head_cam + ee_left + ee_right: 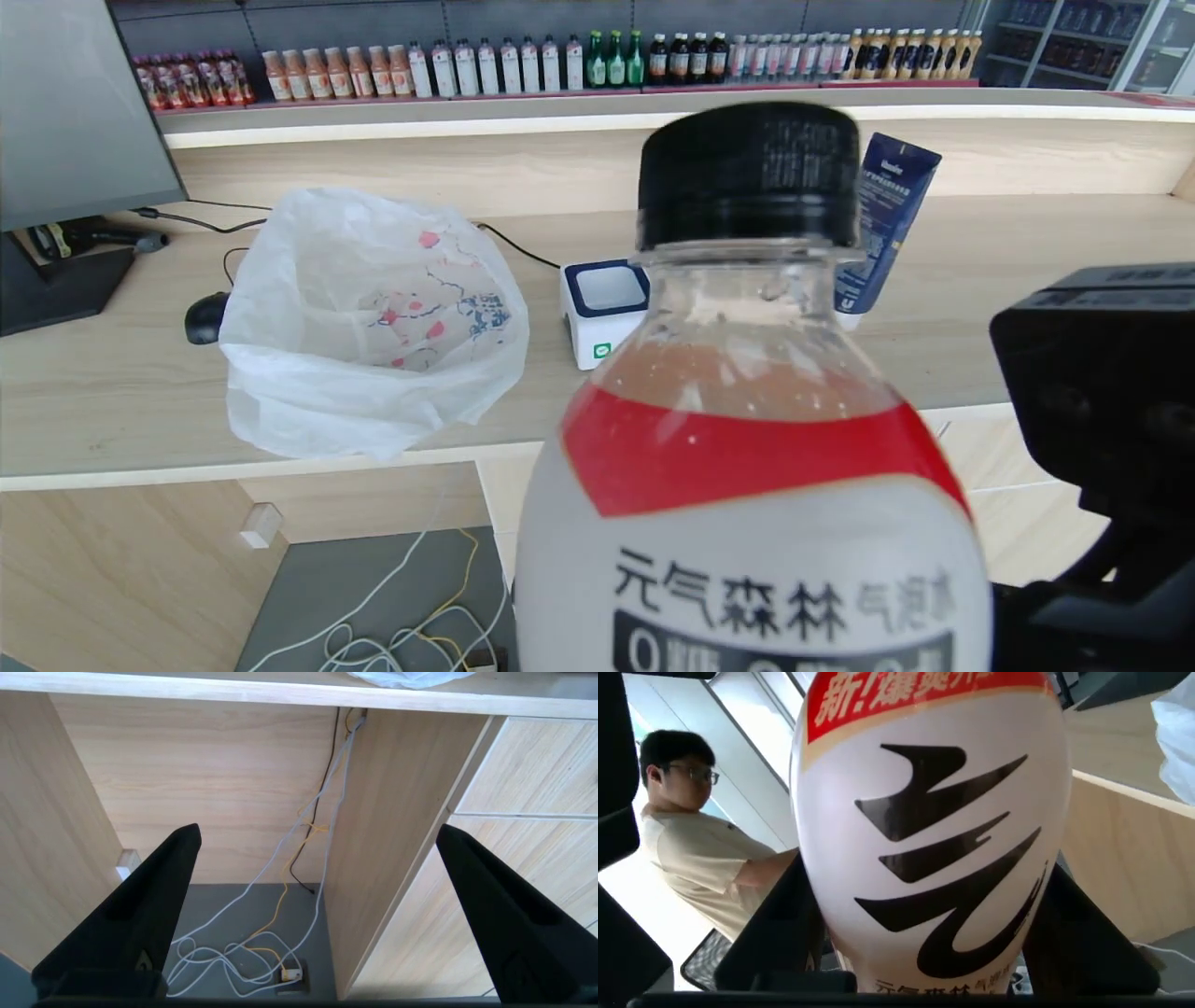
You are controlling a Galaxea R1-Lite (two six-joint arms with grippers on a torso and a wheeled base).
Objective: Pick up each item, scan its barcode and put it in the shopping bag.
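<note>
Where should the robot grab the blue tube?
Probably mid-body, approached from the front: the tube stands on its white cap, leaning, and its flat top end is thin. The left gripper is open and free.

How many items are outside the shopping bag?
2: the bottle held in the right gripper, a blue tube on the counter behind it. Others may be hidden.
</note>
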